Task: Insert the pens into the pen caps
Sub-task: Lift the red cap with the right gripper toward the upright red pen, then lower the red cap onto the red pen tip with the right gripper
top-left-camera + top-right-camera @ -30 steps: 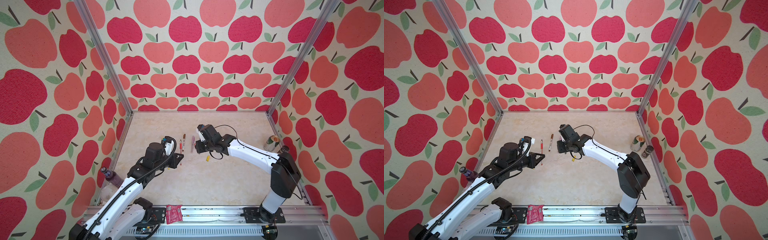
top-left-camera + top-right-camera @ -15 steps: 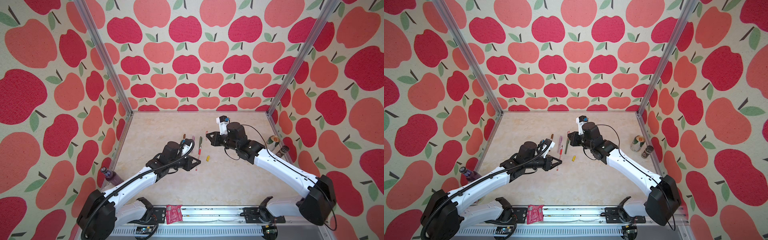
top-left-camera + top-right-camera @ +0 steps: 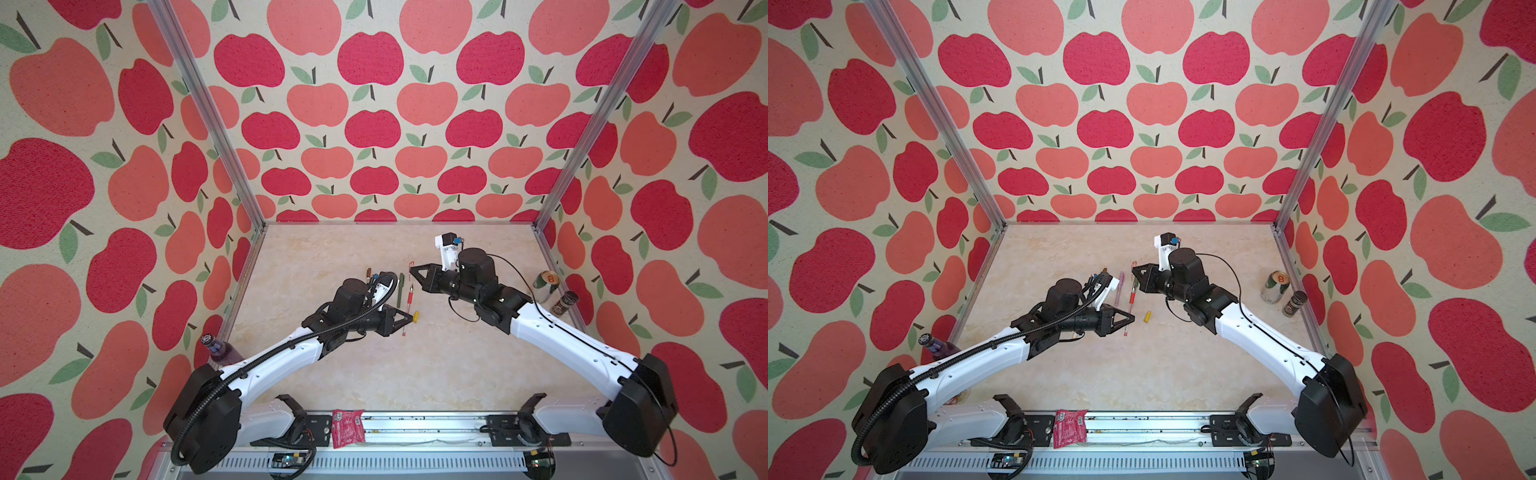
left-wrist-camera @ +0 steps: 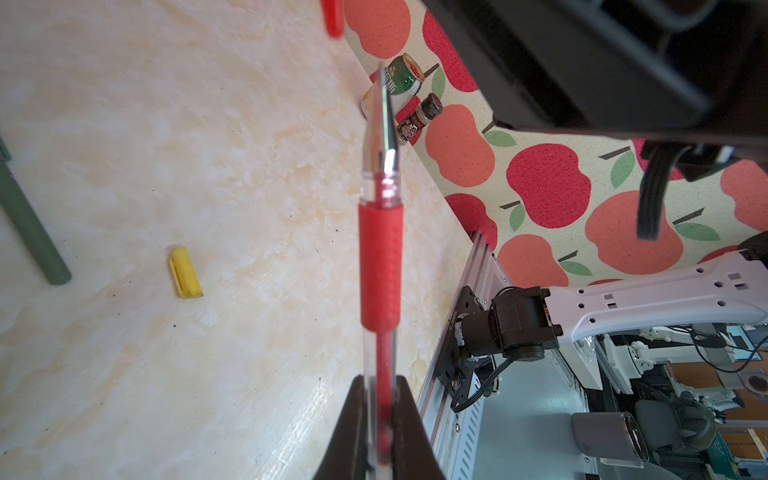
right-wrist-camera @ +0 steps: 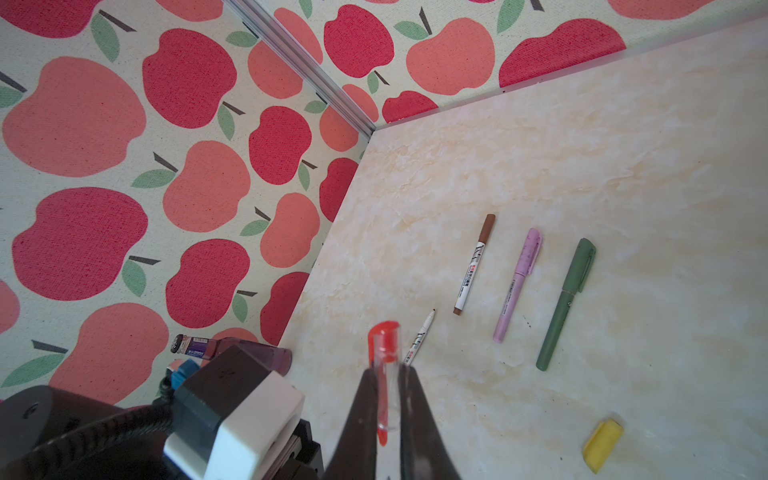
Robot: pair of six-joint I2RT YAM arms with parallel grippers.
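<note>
My left gripper (image 3: 411, 318) (image 4: 380, 380) is shut on a red pen (image 4: 380, 266) (image 3: 408, 307), a clear barrel with a red grip and a bare silver tip. My right gripper (image 3: 411, 271) (image 5: 387, 372), just beyond it, is shut on the red pen cap (image 5: 384, 340) (image 3: 1133, 265). A yellow cap (image 3: 417, 316) (image 5: 602, 445) lies loose on the table beside the left gripper. In the right wrist view a brown-capped white pen (image 5: 473, 264), a lilac pen (image 5: 517, 286) and a green pen (image 5: 567, 303) lie side by side with caps on. Near them lies an uncapped white pen (image 5: 419, 340).
A green can (image 3: 547, 284) and a dark spice jar (image 3: 564, 302) stand by the right wall. A purple bottle (image 3: 216, 349) stands at the left wall. A red packet (image 3: 347, 428) lies on the front rail. Aluminium frame posts mark the back corners.
My left gripper has moved right toward the middle with the red pen. The right arm has swung its elbow out to the right, and its gripper now faces the left one.
</note>
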